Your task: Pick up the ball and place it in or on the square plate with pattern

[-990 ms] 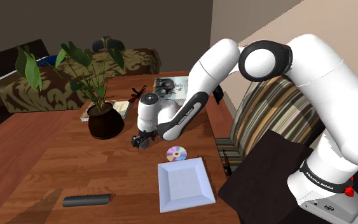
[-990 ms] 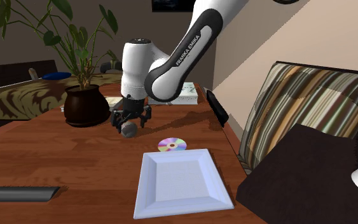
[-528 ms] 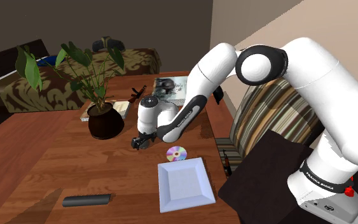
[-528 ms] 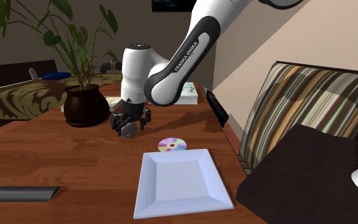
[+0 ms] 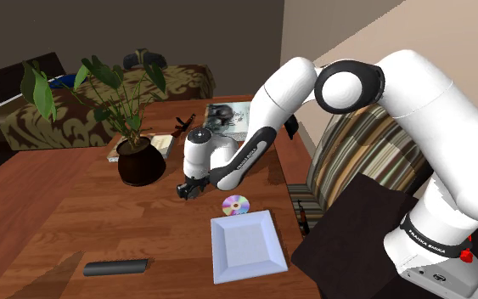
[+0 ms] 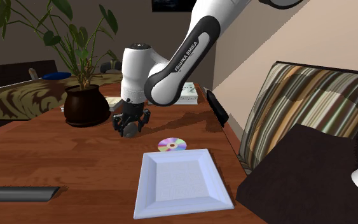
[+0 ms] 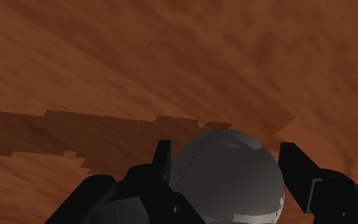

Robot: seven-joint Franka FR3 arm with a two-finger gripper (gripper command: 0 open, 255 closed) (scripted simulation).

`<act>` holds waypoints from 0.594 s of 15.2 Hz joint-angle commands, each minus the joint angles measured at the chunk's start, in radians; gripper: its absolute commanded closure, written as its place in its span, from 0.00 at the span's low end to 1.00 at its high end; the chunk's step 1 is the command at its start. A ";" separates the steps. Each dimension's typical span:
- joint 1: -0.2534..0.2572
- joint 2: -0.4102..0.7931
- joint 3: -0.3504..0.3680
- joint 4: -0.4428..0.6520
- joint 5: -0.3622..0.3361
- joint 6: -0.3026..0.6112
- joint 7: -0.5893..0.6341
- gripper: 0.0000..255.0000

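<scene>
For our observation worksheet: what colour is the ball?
The ball is glossy grey with a faint stitched seam, clearest in the wrist view.

White lettering reading "FRANKA EMIKA" is running along the dark band of the arm's forearm (image 6: pixel 183 55) in the second exterior view. The same brand name is showing, smaller, on the dark ring at the arm's base (image 5: pixel 426 240).

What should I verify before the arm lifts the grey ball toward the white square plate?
1. Grip: grey ball sits between the black gripper fingers, both touching it: ok.
2. Ball off the wooden table: cannot tell.
3. Target: white square plate lies flat on the table: ok.
4. Height to pass over the shiny disc between ball and plate: not ok yet.
5. Dark plant pot apart from the gripper: ok.
</scene>
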 commanded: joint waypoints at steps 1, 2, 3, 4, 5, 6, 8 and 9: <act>0.000 0.000 0.000 0.000 0.000 0.000 0.000 1.00; 0.000 0.001 0.000 0.000 0.000 -0.001 0.000 1.00; 0.000 0.001 0.000 0.000 0.000 -0.001 0.000 1.00; 0.000 0.002 0.000 0.001 0.000 -0.001 0.000 1.00; -0.004 -0.009 0.004 -0.005 0.003 -0.006 -0.004 1.00; -0.007 -0.020 0.009 -0.010 0.007 -0.013 -0.007 1.00; -0.014 -0.042 0.019 -0.021 0.014 -0.025 -0.014 1.00; -0.018 -0.052 0.024 -0.025 0.018 -0.032 -0.018 1.00</act>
